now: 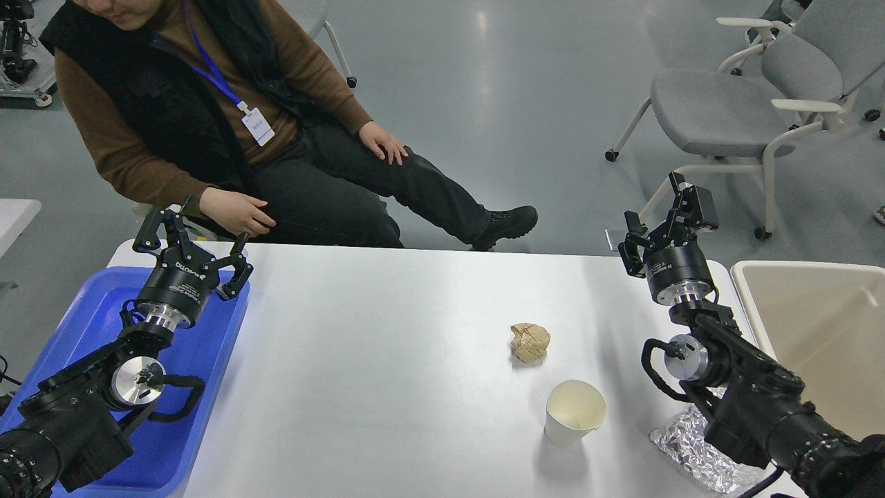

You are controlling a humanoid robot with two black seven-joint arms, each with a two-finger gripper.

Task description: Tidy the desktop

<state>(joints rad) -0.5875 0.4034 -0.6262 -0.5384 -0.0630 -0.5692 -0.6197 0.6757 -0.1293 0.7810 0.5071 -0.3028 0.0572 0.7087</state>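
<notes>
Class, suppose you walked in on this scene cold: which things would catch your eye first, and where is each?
Likely the seated man in a brown sweater beyond the desktop. Next, the open left pincer above the blue tray. Then the paper cup and crumpled brown paper ball right of centre.

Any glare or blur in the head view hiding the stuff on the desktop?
Head view: sharp and evenly lit; soft sheen on the desktop, short shadows by the paper cup and crumpled paper ball; crumpled foil sparkles, partly hidden behind the right arm.
</notes>
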